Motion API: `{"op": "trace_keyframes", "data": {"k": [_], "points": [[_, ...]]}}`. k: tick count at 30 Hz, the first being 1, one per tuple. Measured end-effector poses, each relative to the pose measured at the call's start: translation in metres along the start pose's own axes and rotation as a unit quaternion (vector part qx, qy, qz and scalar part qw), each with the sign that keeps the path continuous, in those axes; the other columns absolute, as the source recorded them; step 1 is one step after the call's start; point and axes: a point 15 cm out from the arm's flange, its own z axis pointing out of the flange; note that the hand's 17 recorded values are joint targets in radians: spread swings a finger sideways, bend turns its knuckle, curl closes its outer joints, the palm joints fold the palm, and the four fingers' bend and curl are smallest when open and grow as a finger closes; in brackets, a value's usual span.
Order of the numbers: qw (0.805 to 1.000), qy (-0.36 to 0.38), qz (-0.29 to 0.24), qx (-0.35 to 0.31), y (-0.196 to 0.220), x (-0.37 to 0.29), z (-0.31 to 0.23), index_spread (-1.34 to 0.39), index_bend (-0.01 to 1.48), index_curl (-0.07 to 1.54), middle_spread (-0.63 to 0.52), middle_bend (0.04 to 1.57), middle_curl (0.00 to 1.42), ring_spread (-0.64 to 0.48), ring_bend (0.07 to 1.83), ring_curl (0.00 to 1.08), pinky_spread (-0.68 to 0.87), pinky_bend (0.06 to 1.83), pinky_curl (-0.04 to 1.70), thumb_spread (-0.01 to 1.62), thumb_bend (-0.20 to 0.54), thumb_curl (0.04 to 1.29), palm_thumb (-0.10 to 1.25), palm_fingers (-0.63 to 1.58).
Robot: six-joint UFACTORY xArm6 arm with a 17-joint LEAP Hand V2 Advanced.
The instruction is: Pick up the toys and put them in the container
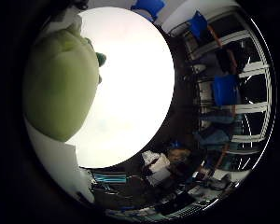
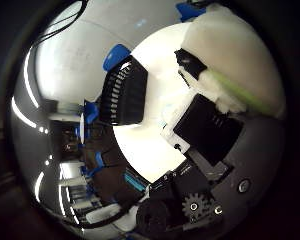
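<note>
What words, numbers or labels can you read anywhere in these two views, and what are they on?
None can be read.
Green plush toy: no print shows.
White round table: bare of print.
Black slatted container: no label shows.
Hand: no marking legible.
Background room: too blurred to tell.

hand (image 2: 200,150): white and black blocky parts
fingers (image 2: 124,95): black ribbed housing, blue tip; another with white bracket around black block
gears: black toothed wheel, silver centre screw
base: grey rounded shell, round button
</note>
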Motion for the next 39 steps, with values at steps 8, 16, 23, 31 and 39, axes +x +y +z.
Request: {"op": "trace_keyframes", "data": {"k": [8, 16, 23, 31, 39], "points": [[0.992, -0.002, -0.036, 0.121, -0.069, -0.112, -0.058, -0.23, 1.09, 0.86, -0.14, 1.37, 0.8, -0.22, 1.38, 0.74, -0.18, 1.27, 0.94, 0.85, -0.014, 0.75, 1.03, 1.09], [0.97, -0.022, -0.059, 0.234, -0.133, -0.207, -0.083, -0.22, 1.1, 0.84, -0.13, 1.38, 0.77, -0.23, 1.37, 0.76, -0.19, 1.22, 1.01, 0.8, -0.017, 0.78, 1.03, 1.1], [0.96, -0.044, -0.062, 0.268, -0.171, -0.259, -0.05, -0.22, 1.11, 0.84, -0.13, 1.39, 0.76, -0.23, 1.35, 0.78, -0.2, 1.19, 1.06, 0.77, -0.019, 0.81, 1.03, 1.1], [0.966, -0.06, -0.058, 0.246, -0.185, -0.288, 0.012, -0.22, 1.11, 0.83, -0.12, 1.39, 0.75, -0.24, 1.34, 0.8, -0.21, 1.16, 1.11, 0.74, -0.019, 0.83, 1.02, 1.11], [0.971, -0.069, -0.059, 0.221, -0.185, -0.309, 0.055, -0.22, 1.11, 0.83, -0.12, 1.4, 0.75, -0.24, 1.34, 0.81, -0.22, 1.14, 1.15, 0.74, -0.019, 0.84, 1.02, 1.11]]}}
